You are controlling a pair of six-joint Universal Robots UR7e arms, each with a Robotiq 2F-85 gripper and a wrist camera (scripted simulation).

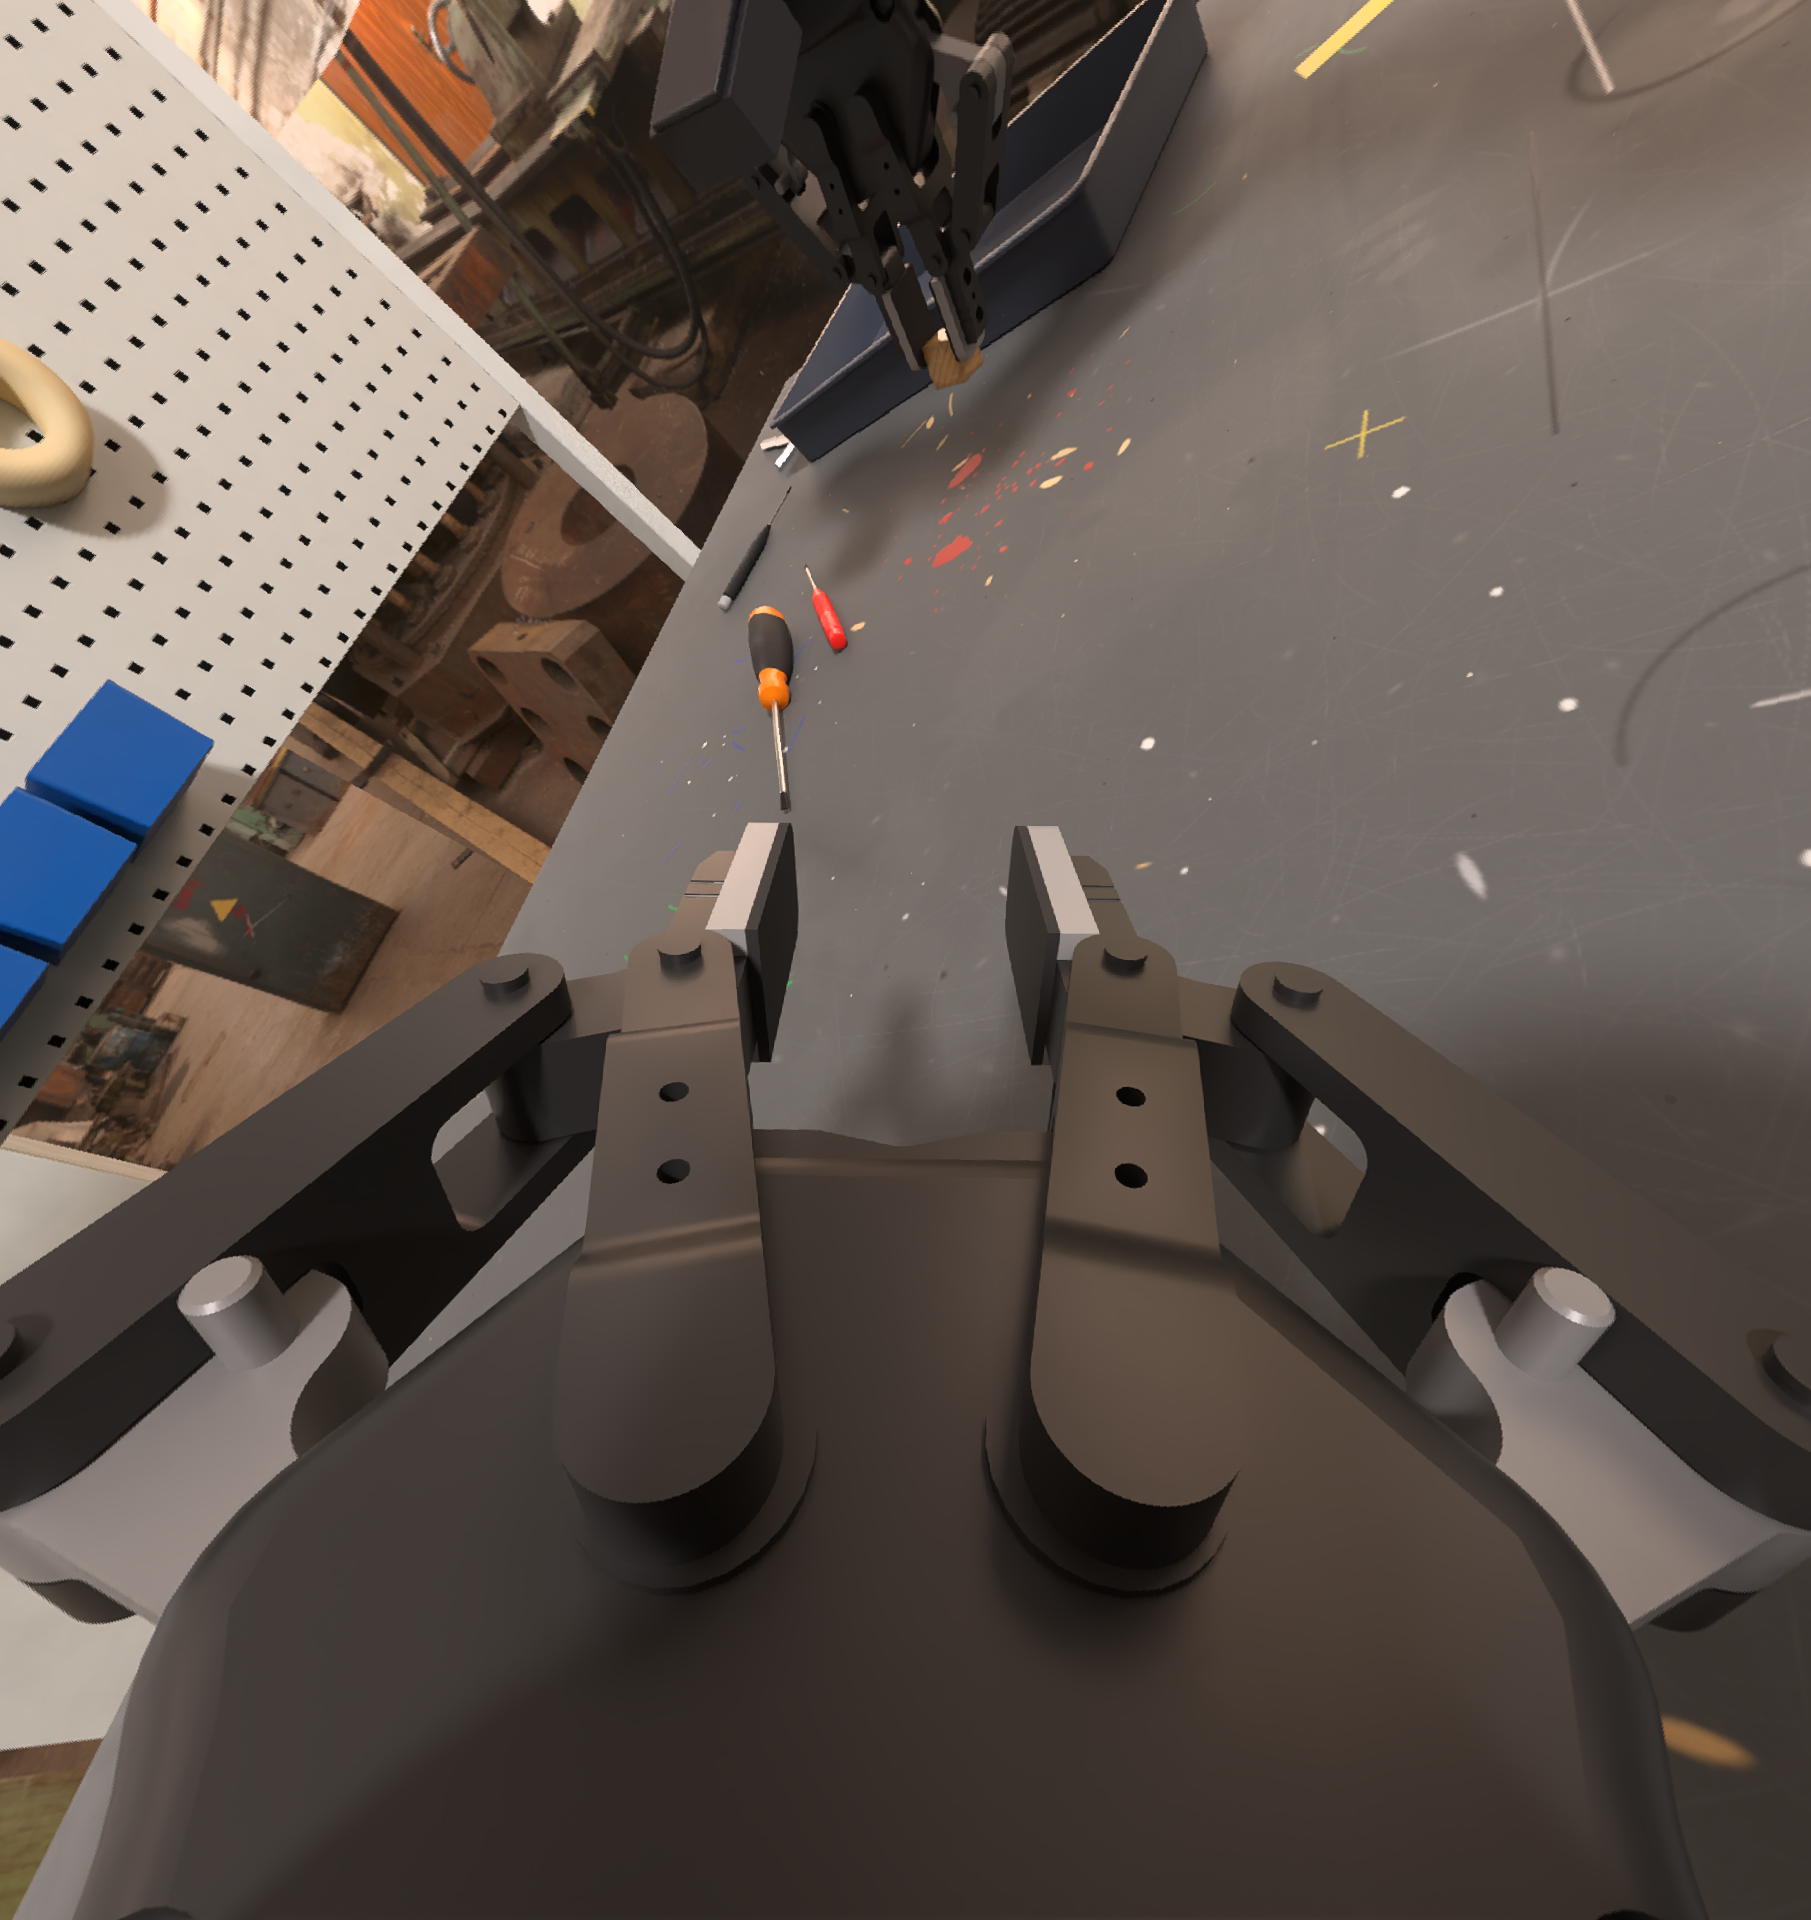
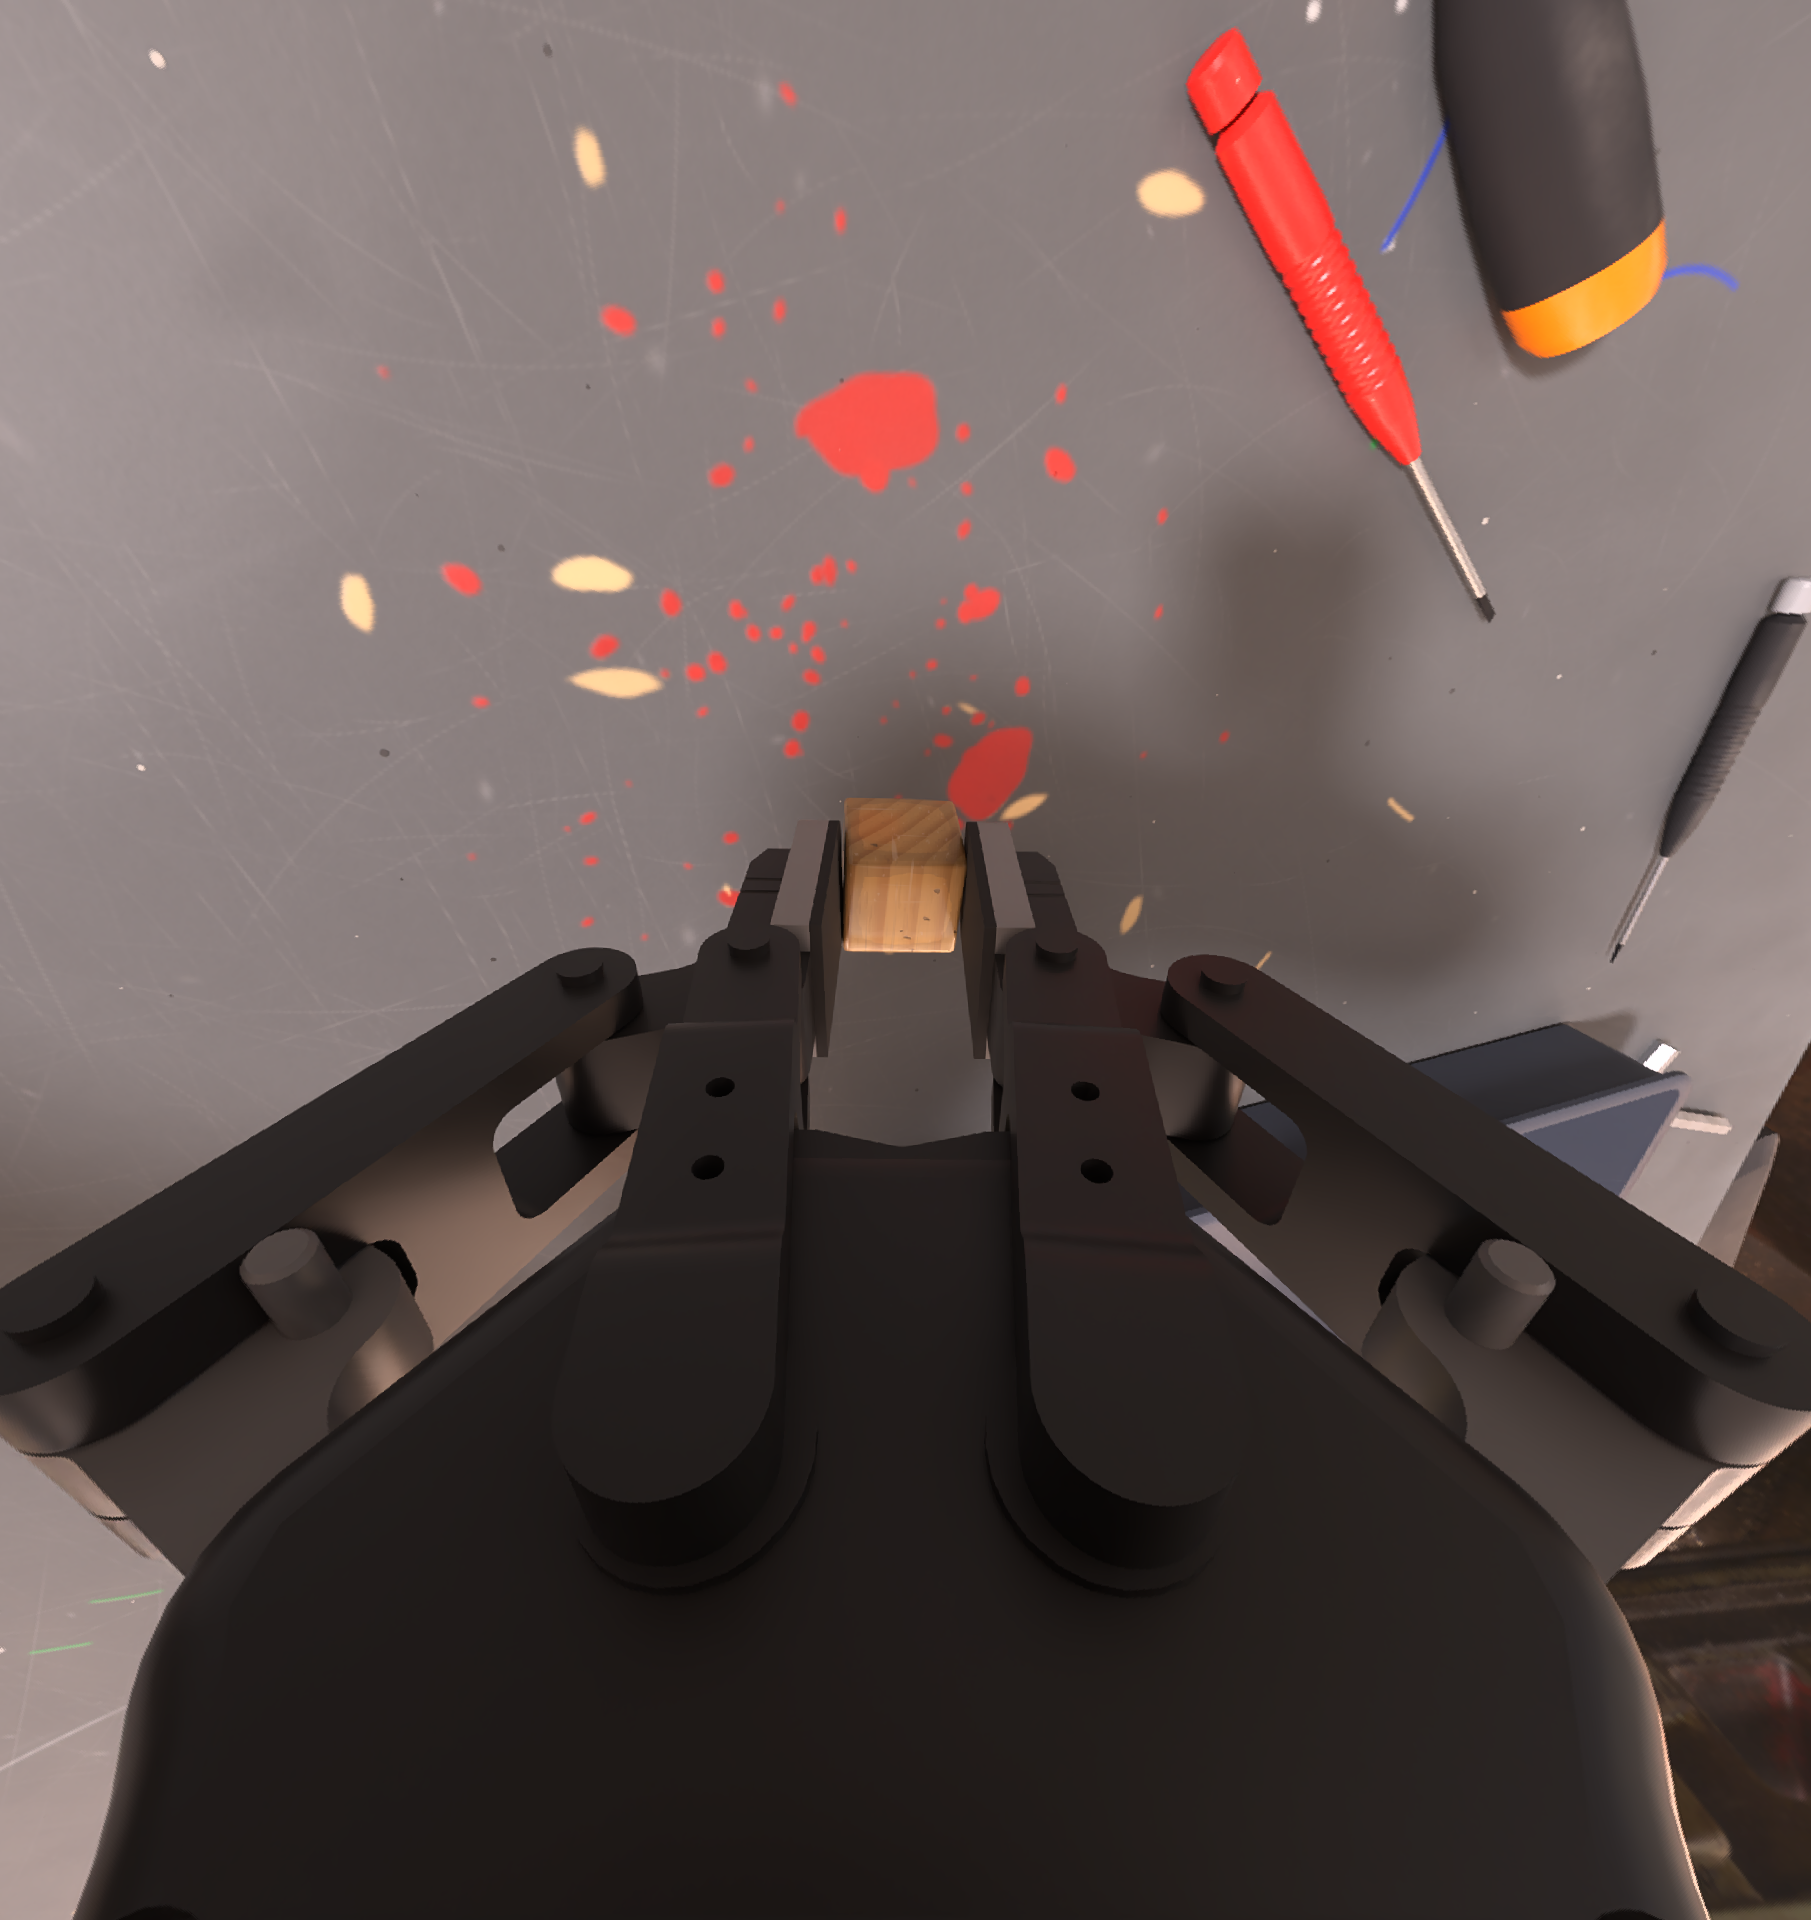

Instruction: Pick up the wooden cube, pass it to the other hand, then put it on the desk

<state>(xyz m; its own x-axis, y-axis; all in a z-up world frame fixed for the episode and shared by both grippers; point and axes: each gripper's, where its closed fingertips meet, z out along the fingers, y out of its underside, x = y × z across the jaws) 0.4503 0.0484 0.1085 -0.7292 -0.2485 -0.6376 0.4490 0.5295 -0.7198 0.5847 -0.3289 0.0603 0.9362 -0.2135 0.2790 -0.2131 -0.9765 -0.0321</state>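
In the right wrist view my right gripper (image 2: pixel 901 883) is shut on the small wooden cube (image 2: pixel 901 878), which sits between its fingertips above the grey, paint-spattered desk (image 2: pixel 257 416). In the left wrist view my left gripper (image 1: pixel 901 883) is open and empty, low over the desk (image 1: pixel 1296 727). The right gripper (image 1: pixel 942 332) shows far off at the top of that view, holding the cube (image 1: pixel 951 364) just above the desk.
A black-and-orange screwdriver (image 1: pixel 773 675) (image 2: pixel 1566 187), a red screwdriver (image 1: pixel 828 613) (image 2: pixel 1316 270) and a thin black tool (image 1: pixel 750 556) (image 2: pixel 1711 769) lie near the desk edge. A dark blue tray (image 1: pixel 1036 229) stands behind the right gripper. A pegboard (image 1: pixel 205 364) with blue blocks is at left.
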